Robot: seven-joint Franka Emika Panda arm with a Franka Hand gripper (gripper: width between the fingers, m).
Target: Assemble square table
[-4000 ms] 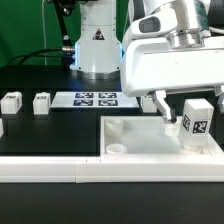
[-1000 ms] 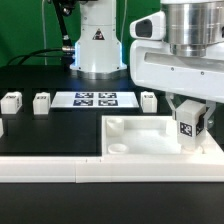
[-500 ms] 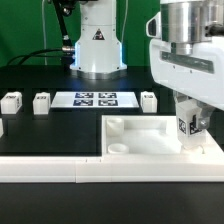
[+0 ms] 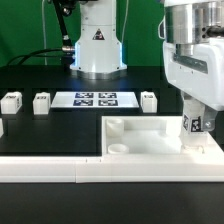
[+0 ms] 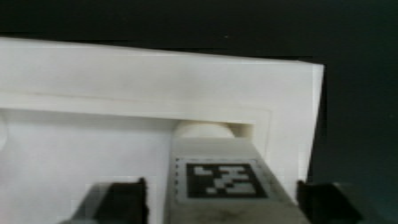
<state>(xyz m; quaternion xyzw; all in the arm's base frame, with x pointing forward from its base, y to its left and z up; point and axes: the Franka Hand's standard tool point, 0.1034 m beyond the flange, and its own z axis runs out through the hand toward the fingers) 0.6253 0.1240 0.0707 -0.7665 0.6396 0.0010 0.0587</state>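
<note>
Arm has shifted toward the exterior view's right and dropped lower. Leg block [image 4: 197, 124], tilted four seconds back, now stands upright, sunk into the right end of the square table top [image 4: 140, 121]. Gripper [image 5: 221, 204] fingers [image 5: 121, 200] are still closed on its sides.

The top [image 4: 150, 138] is plain white, and so is the rail [image 4: 50, 172] along its near side. The leg [image 4: 197, 124] on the exterior view's right is white, with a square tag of black and white blocks on its face. The loose legs [image 4: 42, 101] are white too, with small dark tags. The marker board [image 4: 97, 99] is white and carries four black-and-white tags. The table [image 4: 50, 135] is black, the backdrop [image 4: 25, 25] green. The arm [image 4: 195, 60] is white and pale grey, the base [image 4: 97, 45] white with a black triangle mark. The fingers [image 5: 121, 203] are black
</note>
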